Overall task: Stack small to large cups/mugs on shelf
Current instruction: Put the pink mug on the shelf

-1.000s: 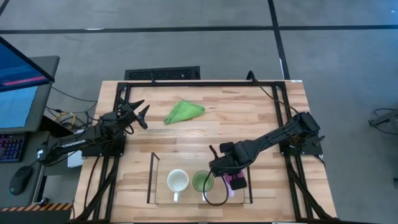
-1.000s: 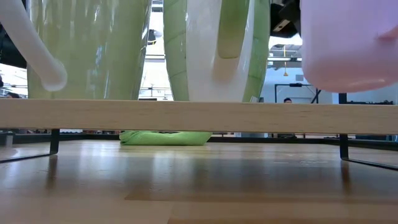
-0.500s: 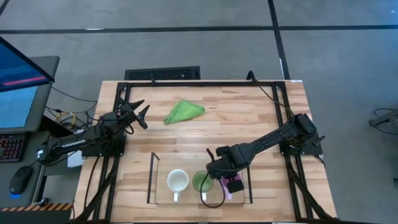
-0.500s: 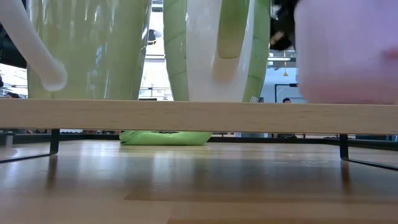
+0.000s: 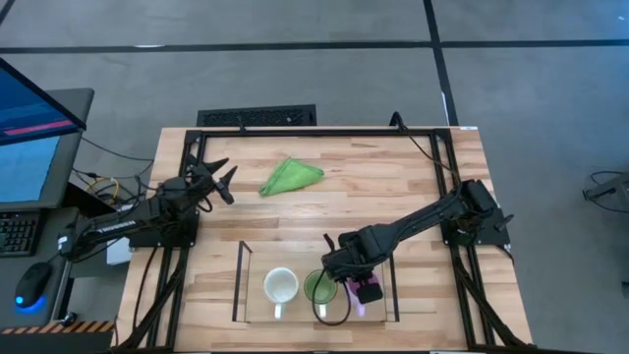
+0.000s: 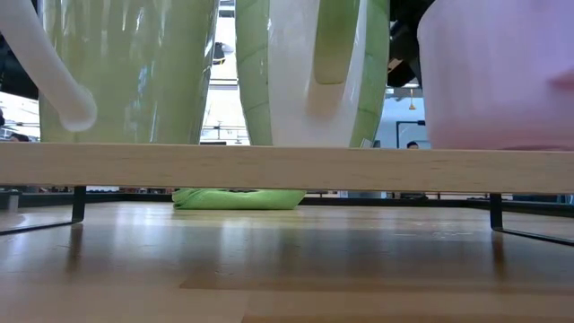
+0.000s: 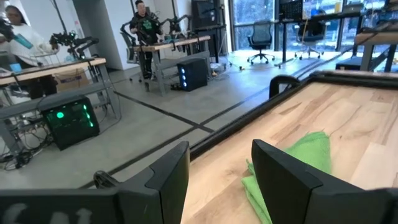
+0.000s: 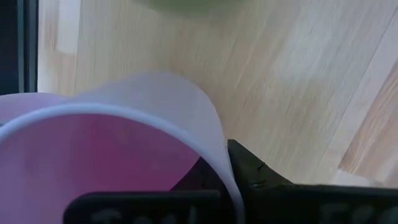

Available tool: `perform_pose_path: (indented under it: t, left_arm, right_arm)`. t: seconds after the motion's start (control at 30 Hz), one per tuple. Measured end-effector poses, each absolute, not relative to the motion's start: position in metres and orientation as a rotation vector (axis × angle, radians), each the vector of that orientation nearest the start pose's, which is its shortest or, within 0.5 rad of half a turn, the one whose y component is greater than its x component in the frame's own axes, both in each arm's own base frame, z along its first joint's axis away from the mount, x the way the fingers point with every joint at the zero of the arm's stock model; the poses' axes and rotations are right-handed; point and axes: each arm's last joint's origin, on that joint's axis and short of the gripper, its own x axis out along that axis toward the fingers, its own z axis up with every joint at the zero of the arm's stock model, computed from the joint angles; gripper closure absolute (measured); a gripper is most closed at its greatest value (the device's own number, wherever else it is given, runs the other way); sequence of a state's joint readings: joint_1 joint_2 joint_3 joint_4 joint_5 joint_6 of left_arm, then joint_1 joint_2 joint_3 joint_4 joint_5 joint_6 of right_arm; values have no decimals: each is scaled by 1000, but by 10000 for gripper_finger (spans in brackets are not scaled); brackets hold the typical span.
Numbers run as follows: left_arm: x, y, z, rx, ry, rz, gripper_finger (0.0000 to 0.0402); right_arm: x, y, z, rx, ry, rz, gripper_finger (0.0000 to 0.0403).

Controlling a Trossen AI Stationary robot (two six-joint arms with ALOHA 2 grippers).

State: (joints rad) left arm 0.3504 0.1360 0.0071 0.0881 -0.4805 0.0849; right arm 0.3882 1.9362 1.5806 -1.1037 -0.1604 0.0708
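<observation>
Three mugs stand in a row on the shelf (image 5: 246, 285) near the table's front edge. They are the white mug (image 5: 280, 287), the green mug (image 5: 319, 287) and the light purple mug (image 6: 498, 76) at the right end. In the low view the purple mug's bottom meets the shelf's top (image 6: 287, 168). My right gripper (image 5: 364, 288) points down over the purple mug, shut on its rim. My left gripper (image 5: 221, 177) waits open at the table's left side, level and touching nothing. My right gripper pinches the purple mug's wall at the rim (image 8: 214, 155), one finger (image 8: 252, 171) outside and the other inside the mug. The fingers come from above, pointing down. The mug stands upright with its bottom (image 6: 502, 144) at the shelf's top.
A crumpled green cloth (image 5: 291, 176) lies on the table toward the far edge, left of centre, in front of my left gripper (image 7: 221, 168). The green mug (image 6: 314, 72) stands close beside the purple one. Black frame rails run along the table's edges.
My right gripper has come down and a little toward the green mug, carrying the purple mug. The mug hung tilted and clear above the shelf a second ago. It is now upright with its bottom down on the shelf's top.
</observation>
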Motion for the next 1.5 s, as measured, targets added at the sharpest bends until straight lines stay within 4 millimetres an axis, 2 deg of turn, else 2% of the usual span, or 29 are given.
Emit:
perform_pose_path:
  t: [0.27, 0.7, 1.5]
  left_arm:
    - [92, 48, 163, 83, 79, 829, 235]
    - [92, 48, 163, 82, 79, 828, 235]
    - [92, 48, 163, 82, 79, 829, 235]
  right_arm:
    - [346, 147, 225, -104, 1479, 388, 382]
    - [345, 147, 225, -77, 1497, 392, 348]
    - [345, 145, 225, -66, 1500, 380, 345]
